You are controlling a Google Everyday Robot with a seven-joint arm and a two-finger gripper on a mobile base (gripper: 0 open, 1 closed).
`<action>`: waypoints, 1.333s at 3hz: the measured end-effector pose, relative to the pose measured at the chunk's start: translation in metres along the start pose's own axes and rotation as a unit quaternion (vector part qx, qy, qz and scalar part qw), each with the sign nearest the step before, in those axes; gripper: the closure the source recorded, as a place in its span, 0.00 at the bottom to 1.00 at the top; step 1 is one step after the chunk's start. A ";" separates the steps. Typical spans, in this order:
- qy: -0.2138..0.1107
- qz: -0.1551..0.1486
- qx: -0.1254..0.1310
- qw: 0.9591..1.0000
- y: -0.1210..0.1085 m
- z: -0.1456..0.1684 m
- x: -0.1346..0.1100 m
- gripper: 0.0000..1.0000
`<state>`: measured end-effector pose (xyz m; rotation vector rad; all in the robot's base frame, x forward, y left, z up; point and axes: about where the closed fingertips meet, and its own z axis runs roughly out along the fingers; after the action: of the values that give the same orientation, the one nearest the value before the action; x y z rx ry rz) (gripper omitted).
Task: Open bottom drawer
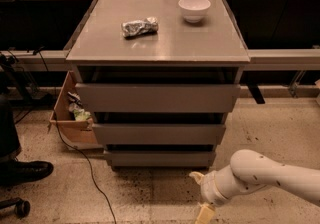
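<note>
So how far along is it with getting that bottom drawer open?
Nothing looks done yet: the slim grey bottom drawer shows only its front panel, with no tray in sight. In hand: the gripper on the white arm sits low near the floor, to the front right of that drawer and apart from it. Left: reach the drawer front, catch it and pull it out.

Slim bottom drawer (160, 158) (shut), jaws front-right
</note>
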<state>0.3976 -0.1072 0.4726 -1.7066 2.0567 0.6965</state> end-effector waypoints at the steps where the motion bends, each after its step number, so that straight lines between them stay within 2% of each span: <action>1: 0.000 0.000 0.000 1.000 0.000 0.000 0.000 0.00; 2: -0.027 -0.002 0.003 1.000 -0.023 0.037 0.009 0.00; 3: -0.064 -0.006 0.015 0.998 -0.058 0.087 0.017 0.00; 4: -0.099 -0.024 0.041 0.994 -0.095 0.132 0.022 0.00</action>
<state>0.4831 -0.0599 0.3407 -1.5698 1.8760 0.7258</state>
